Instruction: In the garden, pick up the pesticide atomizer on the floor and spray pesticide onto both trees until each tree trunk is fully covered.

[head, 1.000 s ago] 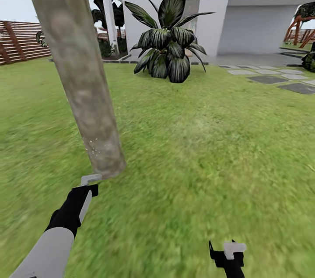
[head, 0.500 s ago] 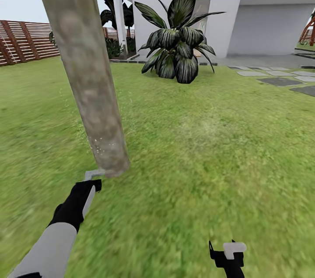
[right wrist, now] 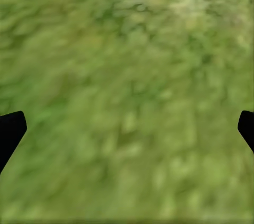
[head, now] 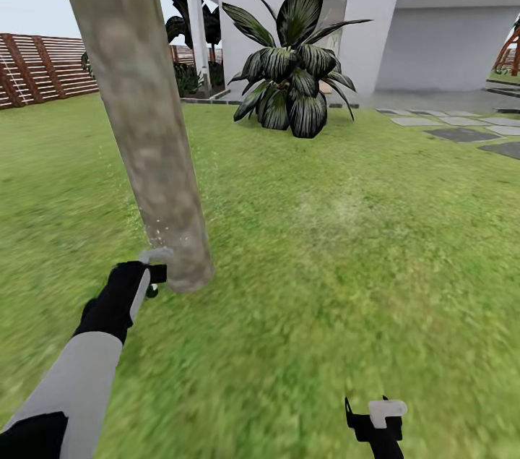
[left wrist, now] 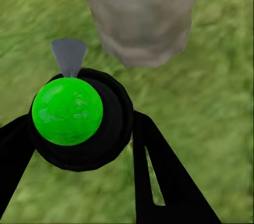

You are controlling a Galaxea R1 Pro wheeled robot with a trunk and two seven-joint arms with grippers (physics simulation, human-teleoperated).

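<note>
A thick, leaning grey-brown tree trunk (head: pixel 148 134) rises from the grass floor (head: pixel 347 249) at the left of the head view. My left gripper (head: pixel 146 278) is shut on the pesticide atomizer (head: pixel 154 256), whose grey nozzle points at the trunk's base from very close. In the left wrist view the atomizer (left wrist: pixel 67 111) is a green ball in a black ring between my fingers (left wrist: pixel 159 171), facing the trunk (left wrist: pixel 143 17). A few whitish pesticide specks (head: pixel 155 233) dot the lower trunk. My right gripper (head: pixel 377 419) hangs open over bare grass (right wrist: pixel 127 97).
A big dark-leaved plant (head: pixel 289 76) stands ahead, in front of a white house (head: pixel 404 25). A brown slatted fence (head: pixel 43 69) runs along the far left. Grey stepping stones (head: pixel 462 132) lie at the right. Open lawn spreads to the right of the trunk.
The head view first shifted slightly left. Since then my left arm has lifted the atomizer up along the lower trunk. The right gripper has stayed put.
</note>
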